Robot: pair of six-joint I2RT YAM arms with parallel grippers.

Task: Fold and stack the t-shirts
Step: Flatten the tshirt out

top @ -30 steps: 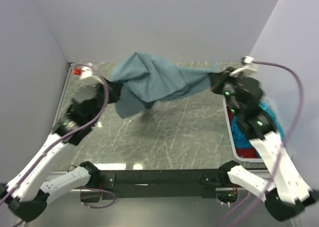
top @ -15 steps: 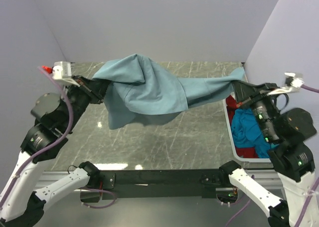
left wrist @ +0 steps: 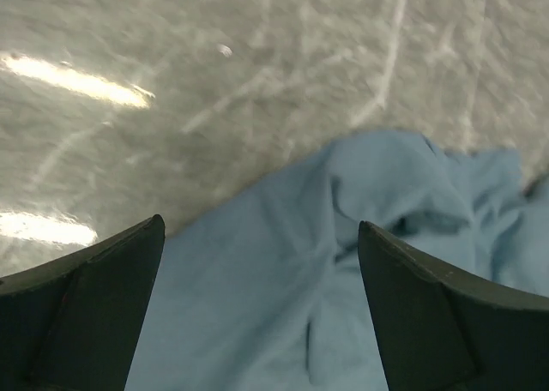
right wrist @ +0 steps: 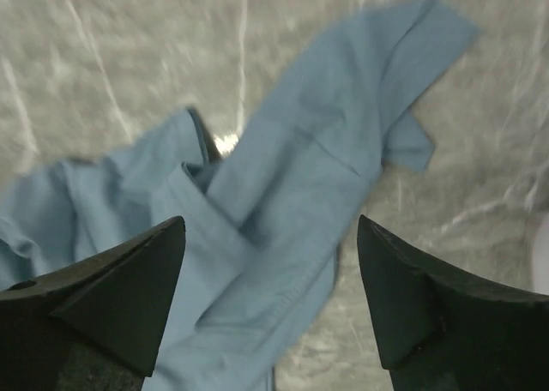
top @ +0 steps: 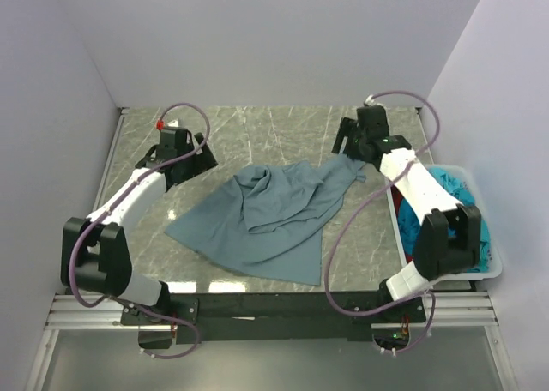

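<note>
The grey-blue t-shirt (top: 268, 218) lies crumpled and spread on the marble table, one part trailing up toward the far right (top: 343, 170). My left gripper (top: 204, 157) hovers open just off the shirt's far left edge. In the left wrist view the gripper (left wrist: 259, 224) has the cloth's edge and bare marble below its spread fingers. My right gripper (top: 347, 147) stands open above the shirt's far right end. The right wrist view shows that gripper (right wrist: 270, 221) over a sleeve and hem (right wrist: 292, 194), gripping nothing. A turquoise t-shirt (top: 449, 183) sits in the bin.
A white plastic bin (top: 485, 273) stands along the table's right edge, partly hidden by my right arm. Pale grey walls close in the left, back and right sides. Bare marble (top: 274, 129) shows behind the shirt.
Both grippers have opened and let go of the grey-blue shirt. It hung stretched between them in the air and now lies on the table. Both arms have come down toward the table.
</note>
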